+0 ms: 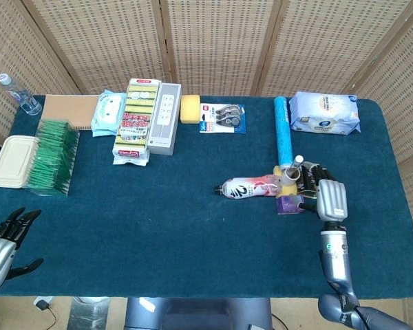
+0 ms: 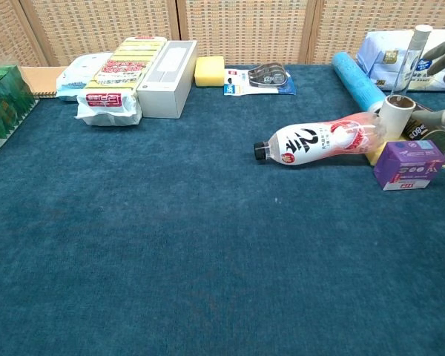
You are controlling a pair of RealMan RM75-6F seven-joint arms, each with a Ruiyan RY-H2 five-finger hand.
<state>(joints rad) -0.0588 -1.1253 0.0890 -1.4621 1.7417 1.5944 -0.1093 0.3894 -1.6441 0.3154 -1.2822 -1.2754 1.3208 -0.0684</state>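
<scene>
My right hand (image 1: 330,199) hovers with fingers spread over a cluster at the table's right, just right of a purple box (image 1: 290,204) and above a dark can (image 1: 311,180). It holds nothing. In the chest view its fingertips (image 2: 443,50) show at the upper right edge, above the dark can (image 2: 429,126) and the purple box (image 2: 409,165). A white-and-red bottle (image 1: 250,187) lies on its side against a white roll (image 1: 290,174). My left hand (image 1: 3,242) hangs empty, fingers extended, at the near left corner and appears only in the head view.
A blue roll (image 1: 283,136) and a wipes pack (image 1: 325,113) lie behind the cluster. At the back left are a sponge pack (image 1: 136,120), a white box (image 1: 164,117), a yellow sponge (image 1: 189,108) and a tape pack (image 1: 222,117). Green packets (image 1: 51,156) and a beige container (image 1: 11,160) line the left edge.
</scene>
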